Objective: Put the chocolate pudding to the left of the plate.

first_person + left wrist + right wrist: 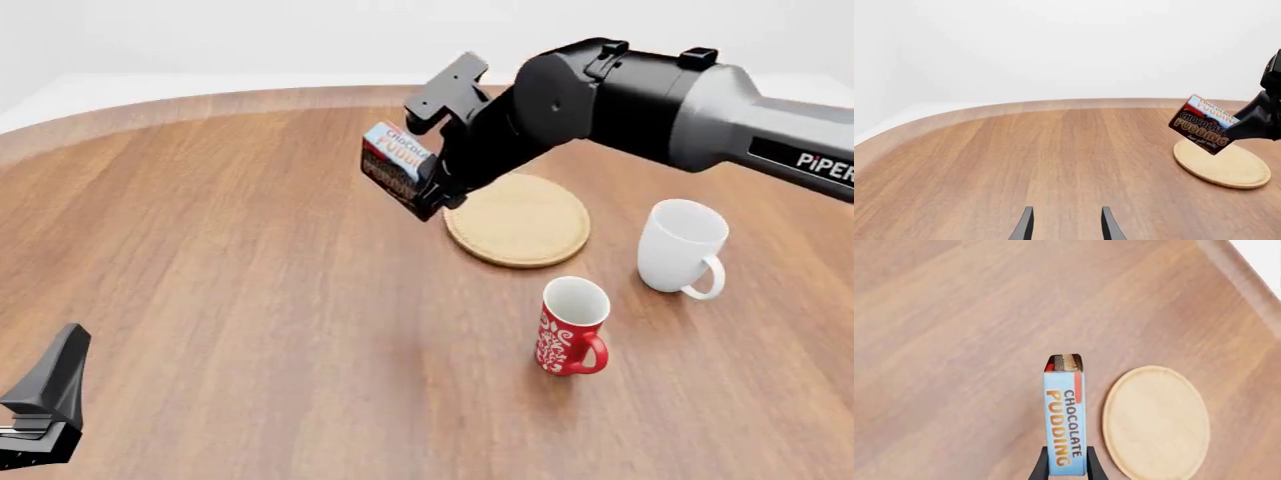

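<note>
Chocolate pudding carton (395,167) clamped between the jaws of the right gripper (1067,463), lifted clear of the wooden table (240,290) and tilted. Positioned above bare wood just beside the left rim of the plate (523,225), not touching it. Pickup and carry judged complete; lowering and release outstanding, with the drop spot apparently already on the correct side. Left gripper (1066,225) idle near the table's near edge, jaws apart, holding nothing. White mug (679,246) and red patterned mug (571,326) upright, right of and nearer than the plate, well apart from the carton.
</note>
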